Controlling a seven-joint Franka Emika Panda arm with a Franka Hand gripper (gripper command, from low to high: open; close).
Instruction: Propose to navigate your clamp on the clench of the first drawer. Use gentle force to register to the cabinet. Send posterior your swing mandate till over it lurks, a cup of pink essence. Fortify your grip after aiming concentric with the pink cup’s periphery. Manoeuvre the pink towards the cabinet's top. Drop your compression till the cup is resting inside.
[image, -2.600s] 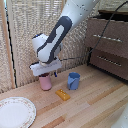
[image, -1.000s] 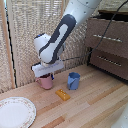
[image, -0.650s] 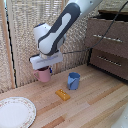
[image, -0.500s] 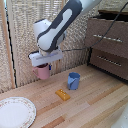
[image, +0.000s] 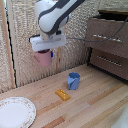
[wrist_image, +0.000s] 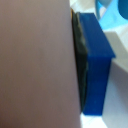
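The claw is clamped on the pink cup and holds it in the air, clear of the worktop. In the exterior view the cup hangs under the white arm's wrist block, upright or close to it, with its rim partly hidden by the block.

Taking the blue cup as the landmark: the pink cup is above it and off toward the exterior view's left, well apart from it. The cabinet stands on the blue cup's other side, toward the exterior view's right, with the first drawer pulled out a little from the cabinet face and its silver bar, the handle, running across the front. A small yellow block lies on the worktop just beside the blue cup, nearer the camera. A white plate sits closer to the camera, toward the exterior view's left.

The wrist view shows what the exterior view cannot: the cup's dusty-pink wall fills most of the picture, pressed flat against a dark pad on one blue finger (the other finger is out of sight behind the cup). A light blue shape in the corner is too blurred to name.
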